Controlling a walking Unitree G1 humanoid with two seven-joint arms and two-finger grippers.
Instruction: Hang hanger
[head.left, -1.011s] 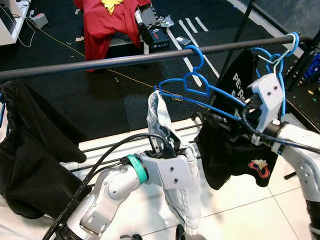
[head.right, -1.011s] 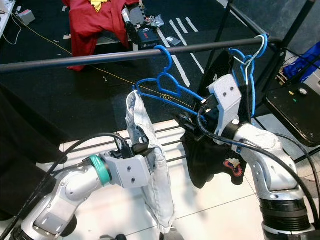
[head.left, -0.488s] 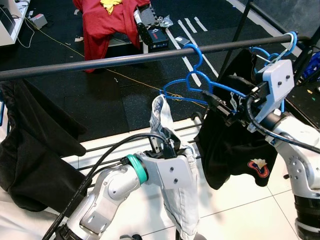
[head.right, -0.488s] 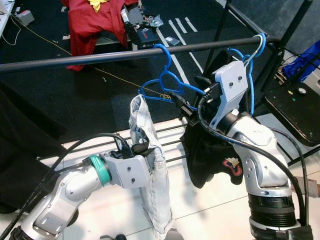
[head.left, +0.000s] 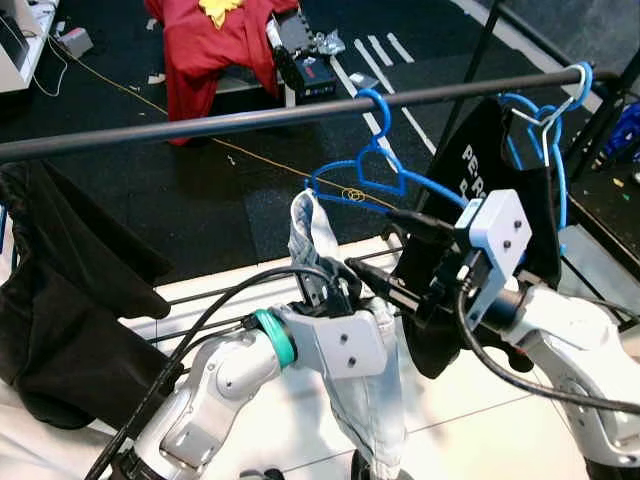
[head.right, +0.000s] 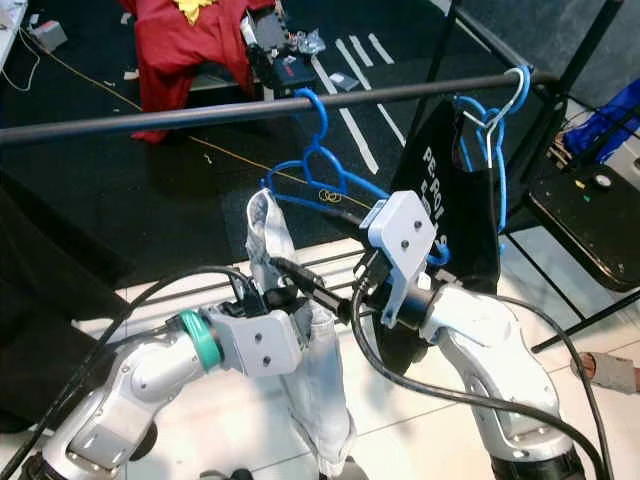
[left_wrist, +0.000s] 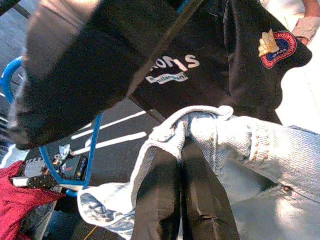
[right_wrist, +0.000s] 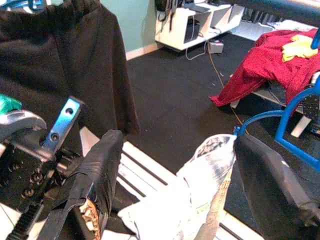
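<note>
Blue hanger on the rail, jeans not yet let go.

The blue hanger (head.left: 372, 170) has its hook over the dark rail (head.left: 200, 124), but from where I stand the hanging itself isn't done. The pale jeans (head.left: 345, 330) drape from its left end, and the left gripper (left_wrist: 185, 200) has its two black fingers pressed together on the waistband, just below the hanger. The right gripper (head.left: 385, 250) is off the hanger, its fingers spread apart and pointing toward the jeans without touching anything I can see. A black T-shirt (head.right: 462, 200) hangs on a white hanger further right, and dark clothes (head.left: 60, 290) hang at the left. What seems left is for the right gripper to take the free side of the jeans' waist and bring it onto the hanger's right end.
</note>
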